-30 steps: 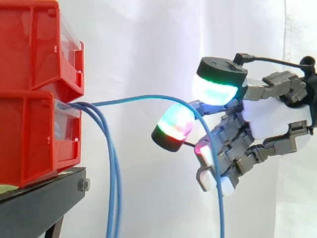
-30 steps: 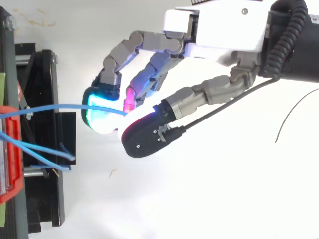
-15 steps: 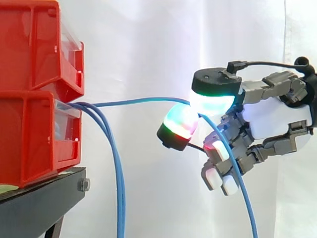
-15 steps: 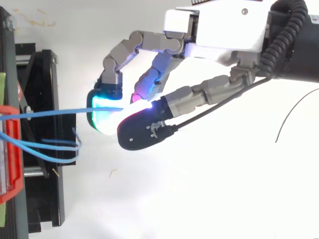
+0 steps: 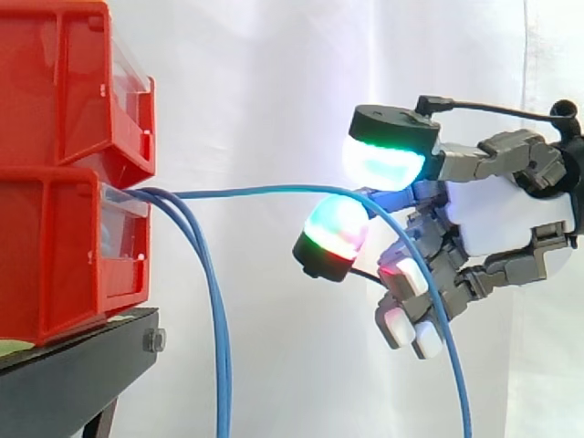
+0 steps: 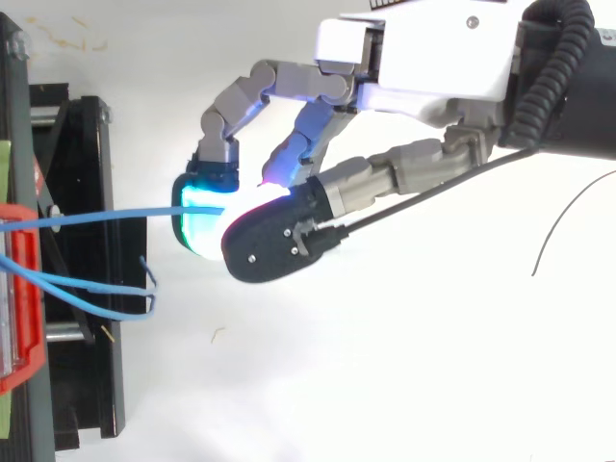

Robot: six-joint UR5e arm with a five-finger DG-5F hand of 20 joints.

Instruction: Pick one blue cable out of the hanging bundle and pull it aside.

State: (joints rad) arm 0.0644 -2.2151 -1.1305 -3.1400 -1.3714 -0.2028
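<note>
Three thin blue cables leave the lower red bin (image 5: 55,246). Two of them (image 5: 217,338) hang straight down beside the stand and show as loops (image 6: 91,300) from above. The third blue cable (image 5: 265,191) runs level to the right, away from the bundle, into my hand (image 5: 511,214). There it passes between the glowing thumb pad (image 5: 385,157) above and a curled finger pad (image 5: 333,233) below. Behind the fingers it bends and drops toward the lower right. From above, the thumb (image 6: 274,241) lies over the finger pad (image 6: 197,217) where the taut cable (image 6: 106,218) ends.
A second red bin (image 5: 55,82) is stacked on the lower one, both on a black stand (image 5: 82,365) at the left. A white curtain hangs behind. Open space lies between the stand and my hand.
The thumb closed over the finger pad with the cable between them, then rose slightly. The two hanging cables swung a little to the right. The held cable's far end swung rightward.
</note>
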